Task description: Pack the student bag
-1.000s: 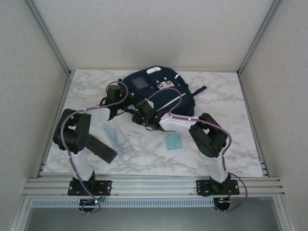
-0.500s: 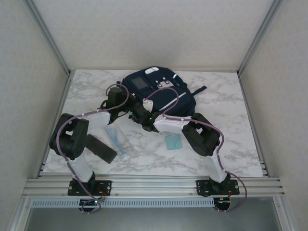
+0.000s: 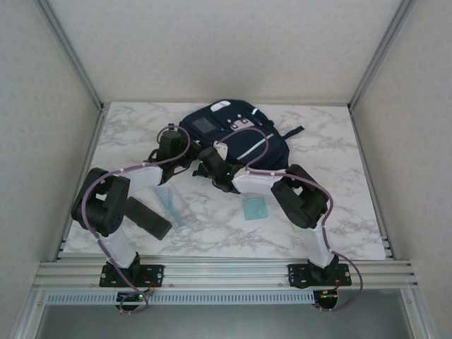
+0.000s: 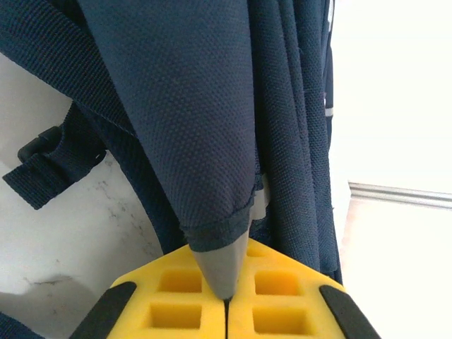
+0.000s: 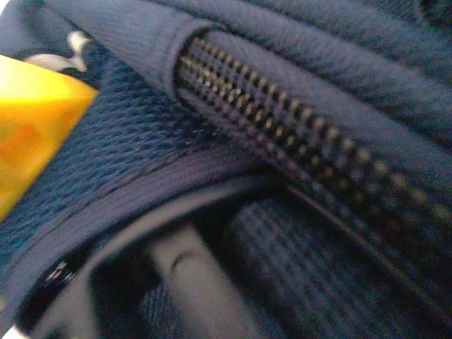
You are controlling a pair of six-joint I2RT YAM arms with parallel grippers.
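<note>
The student bag (image 3: 244, 138), a dark navy backpack with a grey patch and white stripes, lies at the back middle of the table. My left gripper (image 3: 182, 150) is at its left front edge. In the left wrist view my left gripper (image 4: 226, 282) is shut on a fold of the student bag (image 4: 191, 106), navy outside with grey lining. My right gripper (image 3: 209, 157) is pressed against the bag's front edge and is open. The right wrist view is close on the bag's zipper (image 5: 282, 134) and mesh, with a yellow pad (image 5: 32, 120) at the left.
On the marble table (image 3: 353, 183) in front of the bag lie a black case (image 3: 150, 219), a clear packet of blue pens (image 3: 171, 201) and a light-blue square (image 3: 254, 208). A green item (image 3: 298, 227) peeks from under the right arm. Metal posts frame the sides.
My right gripper is open at the bag's front edge. My left gripper, still holding the fold, has shifted a little right and to the front, and the bag's edge moved with it.
</note>
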